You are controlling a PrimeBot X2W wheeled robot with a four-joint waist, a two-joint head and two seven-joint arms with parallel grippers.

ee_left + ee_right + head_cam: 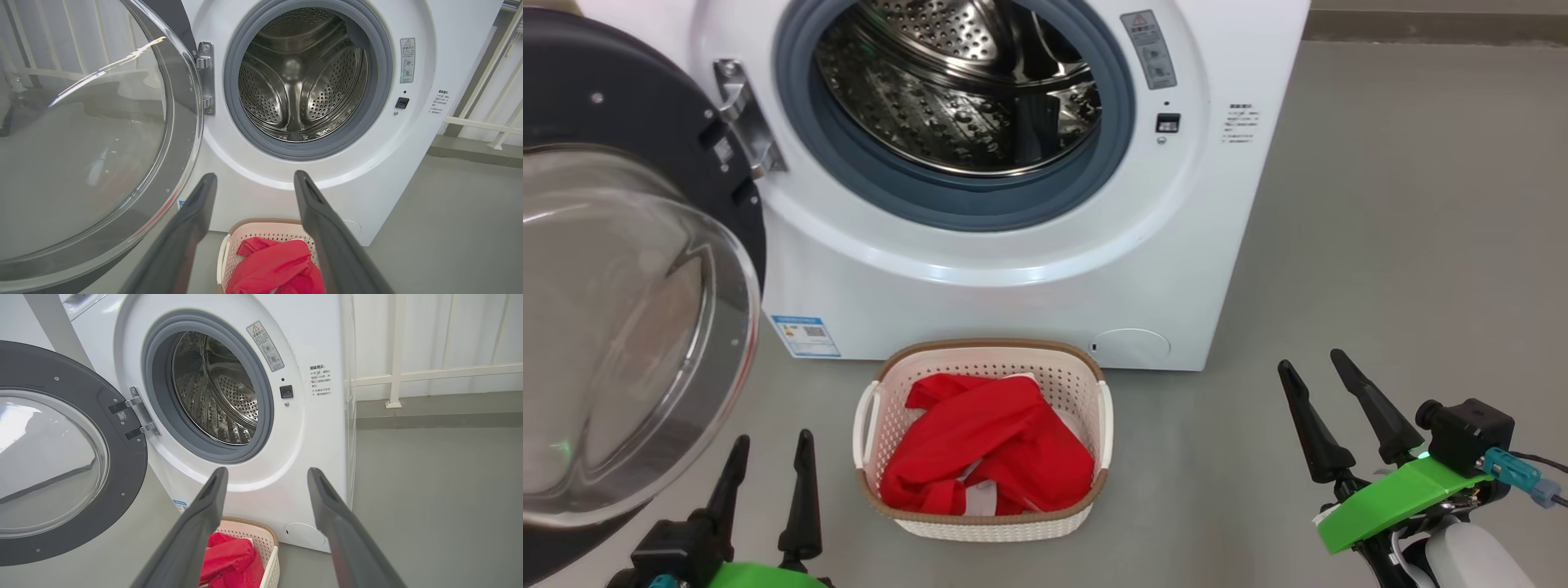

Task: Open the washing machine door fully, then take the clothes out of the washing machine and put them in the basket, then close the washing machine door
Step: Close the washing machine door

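The white washing machine (1029, 278) stands ahead with its steel drum (956, 90) showing no clothes inside. The washing machine door (629, 327) hangs swung wide open to the left, its glass bowl bulging toward me. On the floor in front sits the cream basket (1086, 371) holding the red clothes (988, 449) with a bit of white cloth. My left gripper (772, 445) is open, low at the left of the basket, empty. My right gripper (1313, 363) is open and empty, to the right of the basket. The wrist views also show the drum (302, 77), door (61, 457) and clothes (273, 265).
Grey floor (1405, 245) stretches to the right of the machine. A white railing (408, 371) and a low kerb run behind it on the right. The open door takes up the space at the left, close to my left gripper.
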